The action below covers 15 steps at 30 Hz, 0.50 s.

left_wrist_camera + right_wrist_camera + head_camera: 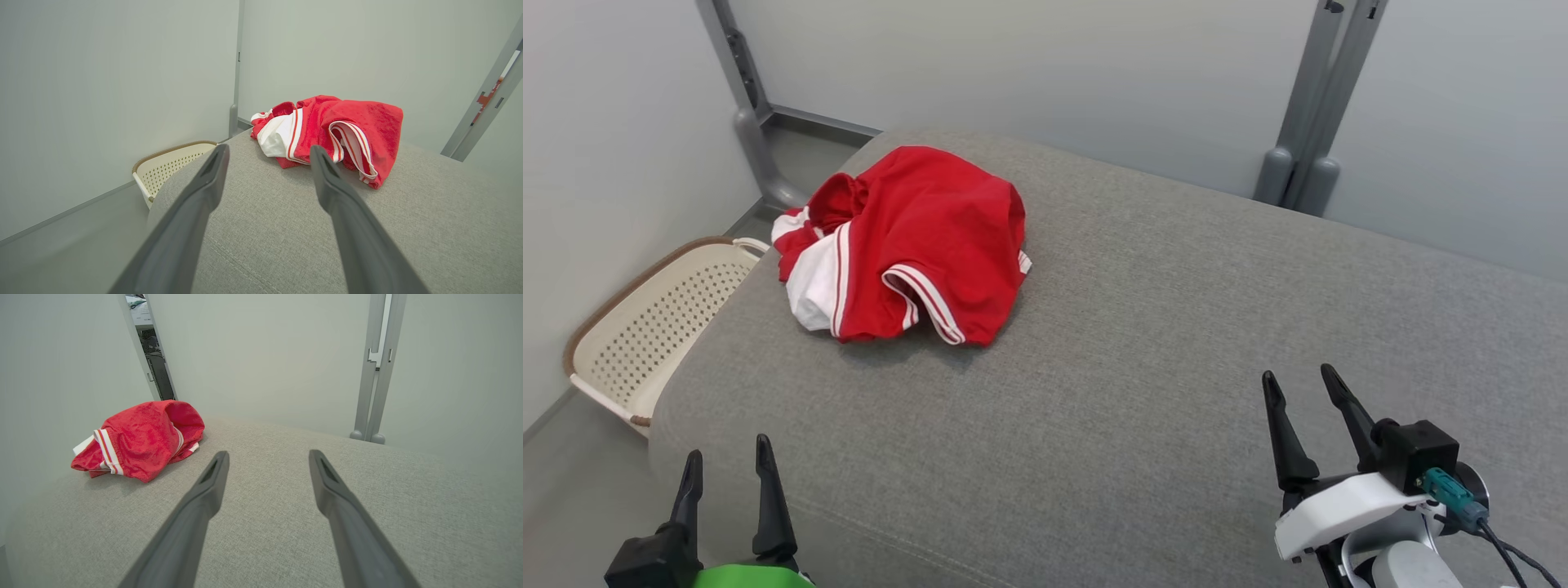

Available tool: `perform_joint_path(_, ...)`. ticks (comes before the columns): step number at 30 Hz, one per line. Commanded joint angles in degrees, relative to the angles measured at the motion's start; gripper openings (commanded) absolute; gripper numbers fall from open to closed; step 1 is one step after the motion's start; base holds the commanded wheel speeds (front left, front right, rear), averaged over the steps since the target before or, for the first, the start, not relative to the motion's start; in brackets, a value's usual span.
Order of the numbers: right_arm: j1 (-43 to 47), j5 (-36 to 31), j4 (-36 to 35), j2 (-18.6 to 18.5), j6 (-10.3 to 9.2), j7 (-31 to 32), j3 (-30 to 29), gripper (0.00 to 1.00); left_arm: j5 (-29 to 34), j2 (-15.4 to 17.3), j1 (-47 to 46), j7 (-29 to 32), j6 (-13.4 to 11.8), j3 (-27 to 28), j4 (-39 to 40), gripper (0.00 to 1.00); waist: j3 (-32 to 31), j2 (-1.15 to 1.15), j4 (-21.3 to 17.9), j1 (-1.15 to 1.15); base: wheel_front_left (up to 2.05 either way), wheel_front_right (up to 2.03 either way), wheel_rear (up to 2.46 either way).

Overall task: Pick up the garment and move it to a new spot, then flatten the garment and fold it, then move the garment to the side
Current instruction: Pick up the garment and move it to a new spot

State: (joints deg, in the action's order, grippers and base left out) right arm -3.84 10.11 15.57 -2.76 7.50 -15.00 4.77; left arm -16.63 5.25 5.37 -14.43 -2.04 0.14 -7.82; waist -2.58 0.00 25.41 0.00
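Red-and-white garment lies crumpled on the grey padded worktop, at its far left corner. Over its near edge: left tool and right tool, fingers apart, empty.

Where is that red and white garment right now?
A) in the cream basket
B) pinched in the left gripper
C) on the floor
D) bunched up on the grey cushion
D: the garment lies bunched on the grey cushion, not in the basket, with the left gripper and right gripper both open and apart from it.
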Motion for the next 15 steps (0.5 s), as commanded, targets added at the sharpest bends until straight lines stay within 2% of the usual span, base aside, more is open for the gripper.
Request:
perform_joint_path(1,-0.2,0.2,0.1,-0.2,-0.02,-0.2,0.2,1.00,-0.2,0.6,1.0,0.1,-0.1,0.3,0.4,1.00,-0.3,0.00,3.0,0.00,0.00,0.00,0.00)
perform_joint_path(11,-1.3,-0.3,0.6,-0.2,-0.02,-0.3,1.0,1.00,-1.2,0.1,1.6,0.2,-0.9,0.3,1.6,1.00,0.4,0.00,3.4,0.00,0.00,0.00,0.00)
perform_joint_path(15,-1.0,-0.8,0.5,-0.2,-0.02,-0.3,0.4,1.00,-1.7,0.2,-0.9,0.7,-0.4,-0.1,0.9,1.00,0.6,0.00,3.4,0.00,0.00,0.00,0.00)
